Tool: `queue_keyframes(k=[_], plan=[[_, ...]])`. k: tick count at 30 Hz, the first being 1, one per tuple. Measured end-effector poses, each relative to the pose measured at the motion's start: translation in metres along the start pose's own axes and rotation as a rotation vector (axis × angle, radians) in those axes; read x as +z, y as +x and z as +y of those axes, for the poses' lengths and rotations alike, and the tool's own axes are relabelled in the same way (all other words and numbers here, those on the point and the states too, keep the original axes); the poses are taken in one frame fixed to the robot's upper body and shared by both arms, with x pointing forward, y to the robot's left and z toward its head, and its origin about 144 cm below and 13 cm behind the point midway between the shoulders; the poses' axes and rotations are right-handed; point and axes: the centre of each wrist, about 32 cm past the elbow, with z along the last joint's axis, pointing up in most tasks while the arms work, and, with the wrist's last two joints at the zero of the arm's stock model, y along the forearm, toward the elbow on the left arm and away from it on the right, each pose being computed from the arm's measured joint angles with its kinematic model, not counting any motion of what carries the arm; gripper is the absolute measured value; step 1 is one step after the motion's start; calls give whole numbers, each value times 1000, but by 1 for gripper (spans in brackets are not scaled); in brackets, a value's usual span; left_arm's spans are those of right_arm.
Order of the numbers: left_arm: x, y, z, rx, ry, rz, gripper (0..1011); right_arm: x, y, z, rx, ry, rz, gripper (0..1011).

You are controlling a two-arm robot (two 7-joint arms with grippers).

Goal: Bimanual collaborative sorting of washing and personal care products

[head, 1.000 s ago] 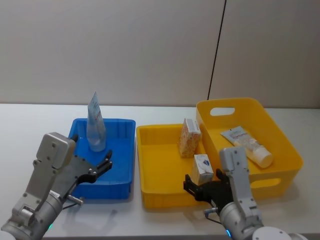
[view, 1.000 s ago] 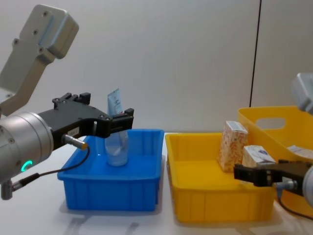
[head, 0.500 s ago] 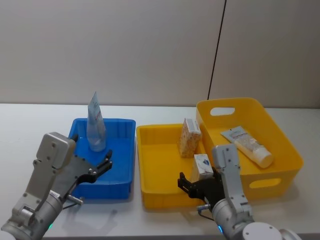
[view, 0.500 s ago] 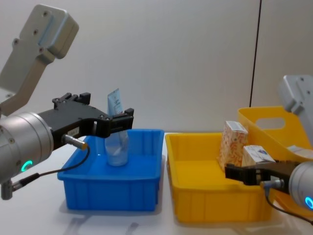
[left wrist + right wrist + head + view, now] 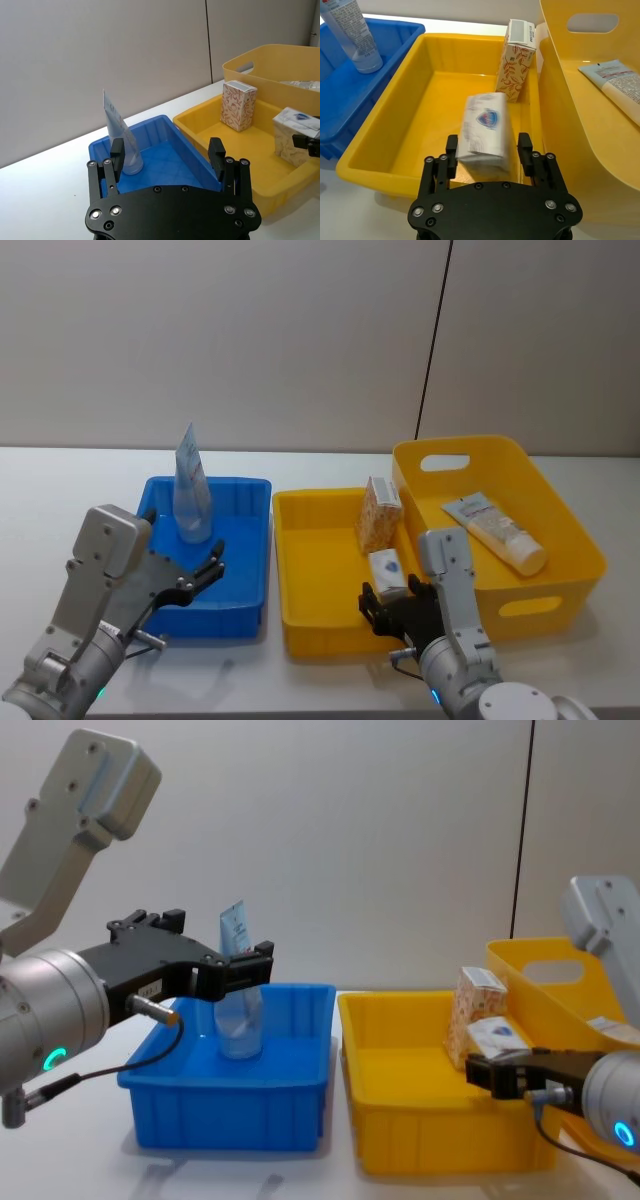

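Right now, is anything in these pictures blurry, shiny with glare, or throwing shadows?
In the right wrist view the white-and-blue carton between the right gripper's fingers looks smeared, while the taller orange-speckled carton behind is crisp. In the same view the yellow tray's floor carries pale glossy reflections. In the chest view soft shadows lie on the table under the blue bin. The head view is evenly lit.

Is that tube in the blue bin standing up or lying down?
Standing upright: the tube rests on its cap end in the blue bin, flat end pointing up.

Head looks down, chest sideways; both share the yellow bin (image 5: 300, 625).
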Motion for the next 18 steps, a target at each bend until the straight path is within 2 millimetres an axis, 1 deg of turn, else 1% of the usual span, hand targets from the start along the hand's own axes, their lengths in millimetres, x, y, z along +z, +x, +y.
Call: queue_keyframes(k=[3, 4, 6, 7, 8, 9, 10, 11, 13, 18], plan=[[0, 0, 0, 0, 0, 0, 1001, 0, 0, 0, 0, 0, 0, 640], [0, 0, 0, 0, 0, 0, 1001, 0, 0, 0, 0, 0, 0, 593], [0, 0, 0, 0, 0, 0, 1001, 0, -1, 1, 0, 0, 1, 555], [0, 0, 0, 0, 0, 0, 1001, 0, -1, 1, 0, 0, 0, 511], [0, 0, 0, 0, 0, 0, 1001, 0, -1, 1, 0, 0, 1, 499], [0, 0, 0, 0, 0, 0, 1001, 0, -1, 1, 0, 0, 1, 444], [0, 0, 0, 0, 0, 0, 1001, 0, -1, 1, 0, 0, 1, 444], [0, 0, 0, 0, 0, 0, 1001, 0, -1, 1, 0, 0, 1, 400], [0, 0, 0, 0, 0, 0, 1001, 0, -1, 1, 0, 1, 1, 352], [0, 0, 0, 0, 0, 0, 1001, 0, -1, 1, 0, 4, 0, 296]])
